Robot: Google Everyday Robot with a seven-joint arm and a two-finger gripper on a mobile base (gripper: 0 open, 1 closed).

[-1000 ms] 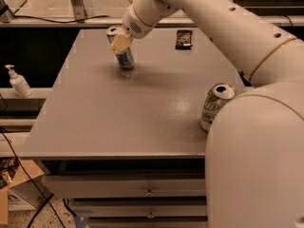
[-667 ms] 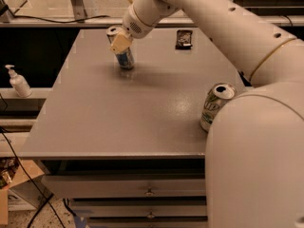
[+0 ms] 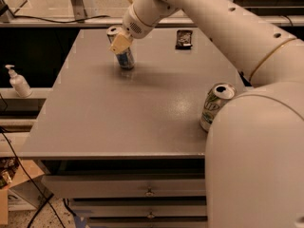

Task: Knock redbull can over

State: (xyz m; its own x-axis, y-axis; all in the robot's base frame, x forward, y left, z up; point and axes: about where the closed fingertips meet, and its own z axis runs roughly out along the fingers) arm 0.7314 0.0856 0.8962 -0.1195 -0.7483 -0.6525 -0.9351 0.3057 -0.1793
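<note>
Grey desk: carries two cans and a dark flat object near its far edge.
Redbull can: stands upright in the far left part of the desk, blue lower part showing and its top partly covered.
End effector: at the upper part of the redbull can, touching it or just beside it on the near side. Whether it is open, closed or gripping cannot be told.
Arm: reaches in from the right, across the far side of the desk.
White-and-green can: upright near the right edge, well apart from the redbull can.
Done: the end effector has been brought to the can.
Left: the knock itself, since the can is not yet tipped. A sideways push high on the can looks sufficient.
Progress: roughly midway, by my judgement.
</note>
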